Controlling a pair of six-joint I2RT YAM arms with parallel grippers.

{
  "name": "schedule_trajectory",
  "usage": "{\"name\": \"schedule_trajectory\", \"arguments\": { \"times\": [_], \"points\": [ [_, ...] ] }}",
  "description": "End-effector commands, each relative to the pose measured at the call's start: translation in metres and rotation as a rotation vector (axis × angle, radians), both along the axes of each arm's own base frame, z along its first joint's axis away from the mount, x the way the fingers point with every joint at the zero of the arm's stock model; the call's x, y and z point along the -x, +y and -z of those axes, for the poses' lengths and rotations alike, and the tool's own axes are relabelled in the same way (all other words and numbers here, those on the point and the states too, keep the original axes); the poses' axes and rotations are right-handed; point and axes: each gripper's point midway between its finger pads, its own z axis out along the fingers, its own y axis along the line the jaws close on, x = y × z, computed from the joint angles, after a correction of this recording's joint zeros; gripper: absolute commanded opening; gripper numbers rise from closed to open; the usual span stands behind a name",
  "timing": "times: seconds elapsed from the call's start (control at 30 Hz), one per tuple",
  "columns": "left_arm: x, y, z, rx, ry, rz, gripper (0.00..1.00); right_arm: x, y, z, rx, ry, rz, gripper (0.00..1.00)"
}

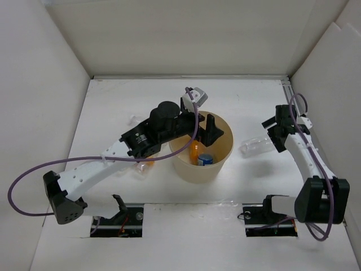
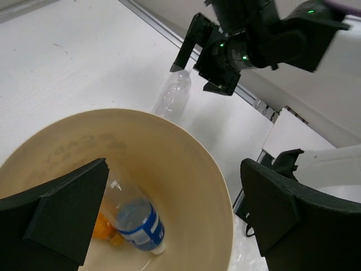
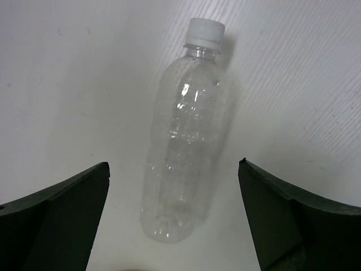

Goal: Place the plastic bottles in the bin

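The beige bin stands mid-table. Inside it lie a blue-labelled bottle and an orange one, also seen from above as the blue-labelled bottle and the orange one. My left gripper hangs open over the bin, holding nothing; from above the left gripper sits over the bin's far rim. A clear unlabelled bottle with a white cap lies on the table right of the bin. My right gripper is open above it, one finger on each side, not touching it.
Two more bottles show beside the left arm: one half hidden under the forearm, a clear one behind it. White walls close the table on three sides. The clear bottle lies between the bin and the right gripper.
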Motion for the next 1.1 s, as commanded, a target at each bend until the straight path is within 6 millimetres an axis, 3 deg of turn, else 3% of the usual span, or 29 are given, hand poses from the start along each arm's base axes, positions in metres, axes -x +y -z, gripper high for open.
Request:
{"name": "schedule_trajectory", "arguments": {
  "times": [0.0, 0.2, 0.27, 0.33, 0.37, 0.43, 0.47, 0.5, 0.53, 0.57, 0.6, 0.63, 0.7, 0.73, 0.77, 0.8, 0.87, 0.9, 0.93, 0.97, 1.0, 1.03, 1.07],
  "points": [
    [0.009, 0.018, -0.053, 0.101, -0.075, -0.014, 1.0, -0.021, -0.007, 0.012, -0.027, -0.02, 0.022, 0.99],
    [0.01, 0.033, -0.072, 0.121, -0.083, -0.057, 1.0, -0.034, -0.02, 0.037, -0.035, 0.019, 0.062, 0.96],
    [0.007, 0.039, -0.078, 0.132, -0.083, -0.096, 1.0, -0.035, -0.023, 0.054, -0.047, 0.062, 0.071, 0.9],
    [0.004, 0.048, -0.088, 0.143, -0.086, -0.141, 1.0, -0.043, -0.029, 0.058, -0.038, 0.067, 0.068, 0.81],
    [0.002, 0.054, -0.093, 0.15, -0.074, -0.177, 1.0, -0.041, -0.029, 0.069, -0.052, 0.102, 0.061, 0.71],
    [-0.022, 0.069, -0.094, 0.165, -0.028, -0.333, 1.0, -0.044, -0.033, 0.076, -0.044, 0.109, 0.056, 0.59],
    [-0.034, 0.073, -0.085, 0.145, 0.012, -0.384, 1.0, -0.043, -0.031, 0.083, -0.054, 0.128, 0.051, 0.53],
    [-0.056, 0.091, -0.094, 0.173, 0.025, -0.453, 1.0, -0.046, -0.029, 0.085, -0.063, 0.127, 0.03, 0.4],
    [-0.066, 0.097, -0.098, 0.191, 0.039, -0.478, 1.0, -0.05, -0.032, 0.083, -0.062, 0.107, 0.024, 0.34],
    [-0.074, 0.1, -0.101, 0.211, 0.055, -0.492, 1.0, -0.047, -0.031, 0.089, -0.065, 0.13, 0.025, 0.22],
    [-0.086, 0.1, -0.105, 0.215, 0.056, -0.493, 1.0, -0.051, -0.032, 0.085, -0.063, 0.118, 0.024, 0.0],
    [-0.096, 0.105, -0.108, 0.222, 0.059, -0.483, 1.0, -0.052, -0.027, 0.085, -0.086, 0.115, 0.01, 0.0],
    [-0.117, 0.095, -0.107, 0.198, 0.055, -0.468, 1.0, -0.067, -0.025, 0.065, -0.089, 0.059, -0.021, 0.0],
    [-0.122, 0.097, -0.133, 0.212, -0.003, -0.447, 1.0, -0.071, -0.026, 0.054, -0.081, 0.039, -0.029, 0.0],
    [-0.126, 0.091, -0.137, 0.196, -0.017, -0.427, 1.0, -0.079, -0.016, 0.04, -0.082, 0.007, -0.06, 0.0],
    [-0.134, 0.09, -0.142, 0.183, -0.034, -0.417, 1.0, -0.093, -0.01, 0.006, -0.073, -0.078, -0.097, 0.0],
    [-0.156, 0.08, -0.153, 0.152, -0.072, -0.372, 1.0, -0.113, 0.007, -0.038, -0.076, -0.202, -0.18, 0.0],
    [-0.163, 0.076, -0.156, 0.143, -0.088, -0.356, 1.0, -0.133, 0.022, -0.082, -0.073, -0.32, -0.232, 0.0],
    [-0.181, 0.068, -0.144, 0.12, -0.083, -0.343, 1.0, -0.142, 0.032, -0.108, -0.065, -0.388, -0.28, 0.0],
    [-0.181, 0.066, -0.156, 0.138, -0.108, -0.282, 1.0, -0.149, 0.042, -0.132, -0.06, -0.446, -0.325, 0.0],
    [-0.186, 0.062, -0.155, 0.136, -0.129, -0.237, 1.0, -0.155, 0.066, -0.158, -0.065, -0.508, -0.436, 0.0],
    [-0.189, 0.057, -0.151, 0.135, -0.135, -0.194, 1.0, -0.17, 0.08, -0.205, -0.045, -0.635, -0.511, 0.0],
    [-0.194, 0.048, -0.147, 0.146, -0.14, -0.132, 1.0, -0.174, 0.096, -0.226, -0.042, -0.697, -0.59, 0.0]
  ]
}}
